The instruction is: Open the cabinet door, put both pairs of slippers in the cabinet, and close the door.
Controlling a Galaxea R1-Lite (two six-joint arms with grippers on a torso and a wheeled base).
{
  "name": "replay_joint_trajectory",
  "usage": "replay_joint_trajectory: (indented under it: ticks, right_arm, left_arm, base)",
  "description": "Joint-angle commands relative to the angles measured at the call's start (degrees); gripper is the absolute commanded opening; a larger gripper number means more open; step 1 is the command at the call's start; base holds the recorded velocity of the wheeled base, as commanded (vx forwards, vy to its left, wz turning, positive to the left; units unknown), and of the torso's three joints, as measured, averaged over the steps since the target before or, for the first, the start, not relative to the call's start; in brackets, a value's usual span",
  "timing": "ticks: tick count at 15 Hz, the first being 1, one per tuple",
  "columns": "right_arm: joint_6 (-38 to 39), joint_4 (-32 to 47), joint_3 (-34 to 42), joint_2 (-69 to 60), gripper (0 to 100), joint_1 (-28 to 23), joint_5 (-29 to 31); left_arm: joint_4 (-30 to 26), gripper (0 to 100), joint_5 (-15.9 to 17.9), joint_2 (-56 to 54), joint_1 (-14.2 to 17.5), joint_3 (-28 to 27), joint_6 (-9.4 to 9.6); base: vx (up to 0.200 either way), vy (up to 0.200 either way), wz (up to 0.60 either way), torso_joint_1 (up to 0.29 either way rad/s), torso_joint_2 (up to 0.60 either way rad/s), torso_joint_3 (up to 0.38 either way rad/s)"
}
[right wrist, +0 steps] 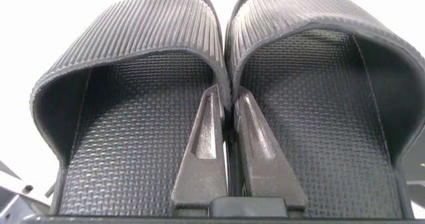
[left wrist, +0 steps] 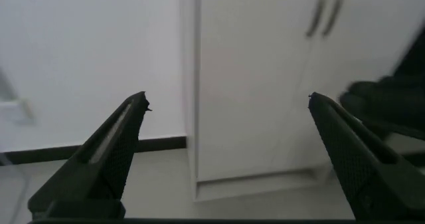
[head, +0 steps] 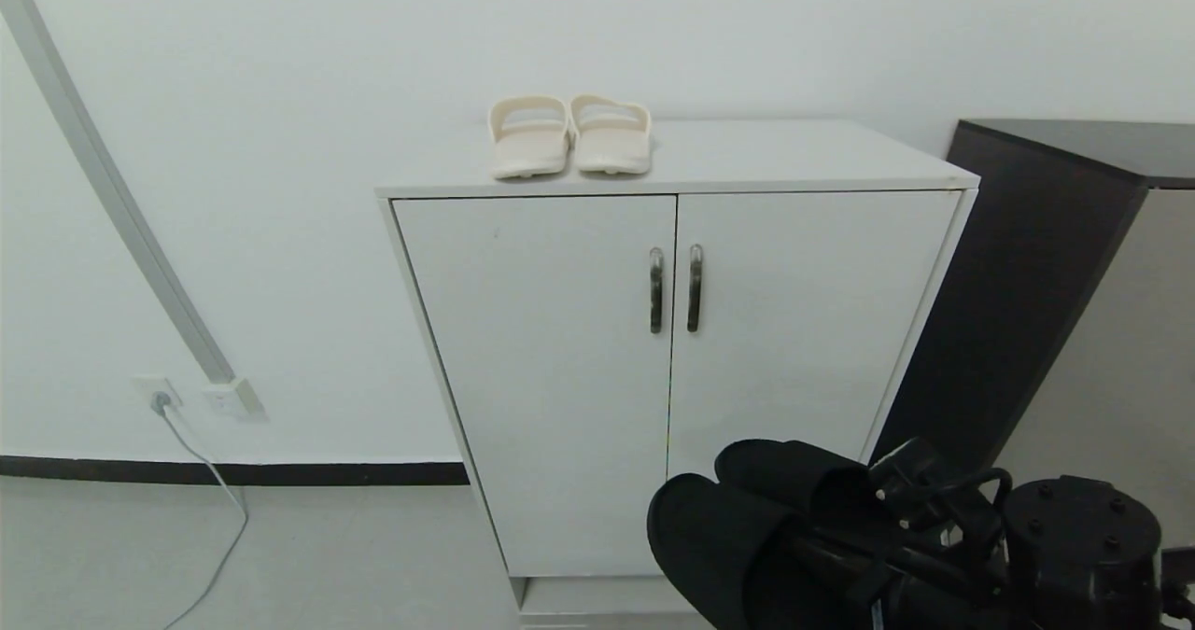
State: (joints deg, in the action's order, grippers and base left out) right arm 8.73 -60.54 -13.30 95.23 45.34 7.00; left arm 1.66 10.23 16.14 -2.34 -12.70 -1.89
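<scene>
A cabinet [head: 794, 159] stood against the wall [head: 233, 145], its two doors [head: 551, 369] closed and their handles [head: 656, 289] side by side at the middle. A pair of slippers [head: 569, 137] sat side by side on its top, left of centre. A second pair [head: 738, 527] was low before the right door, with the right gripper [right wrist: 228, 94] closed on the two adjoining straps. Another cabinet [head: 1027, 285] stood just to the right. A socket [head: 154, 395] sat low on the wall to the left, and its cable [head: 219, 509] ran down to the floor [head: 93, 555].

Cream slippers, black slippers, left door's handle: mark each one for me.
cream slippers [head: 551, 145], head view, toe end of the left one.
black slippers [right wrist: 146, 117], right wrist view, footbed of one slipper.
left door's handle [head: 656, 289], head view, middle of the bar.
</scene>
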Motion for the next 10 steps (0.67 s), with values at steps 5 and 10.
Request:
replay_joint_trajectory:
  ticks: [5, 10]
  right_arm:
    - [-0.03, -0.55, 0.73, 1.36, 0, 0.1, 0.03]
    - [-0.2, -0.55, 0.73, 1.71, 0, 0.28, 0.03]
  left_arm:
    - [12.93, 100, 13.06, 23.85, -1.7, -3.29, 0.04]
    - [22.07, 100, 13.94, 36.59, -11.63, -8.83, -0.48]
  base:
    - [0.0, 0.0, 0.0, -0.071, 0.45, 0.371]
    - [0.0, 0.0, 0.0, -0.012, 0.26, 0.233]
